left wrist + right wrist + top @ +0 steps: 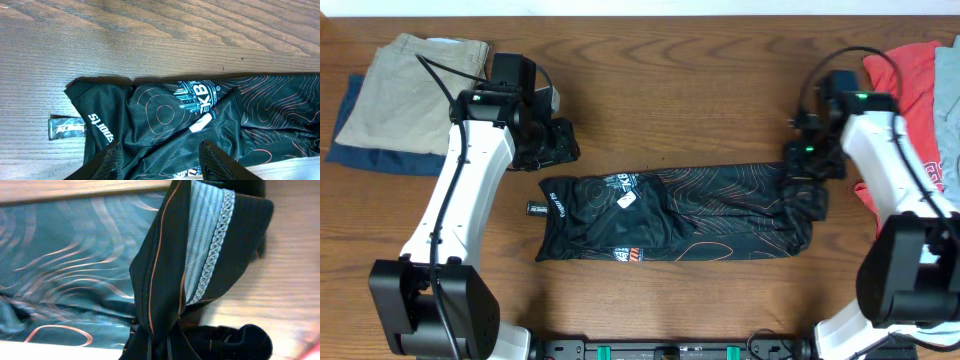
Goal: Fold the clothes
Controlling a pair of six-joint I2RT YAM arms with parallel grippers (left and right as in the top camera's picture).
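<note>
One jersey (700, 215), black with orange contour lines, lies folded into a long strip at the middle of the table (650, 80). One black hang tag (538, 209) sits just beside its left end. The left gripper (162, 150) hovers over that end, fingers spread, gripping nothing. The right gripper (807, 178) is pinched on the right end, hem bunched and lifted. Two side piles: khaki garment (410, 95) on navy garment (365, 155), far left; red garment (910, 80) beside grey garment (950, 90), far right.
</note>
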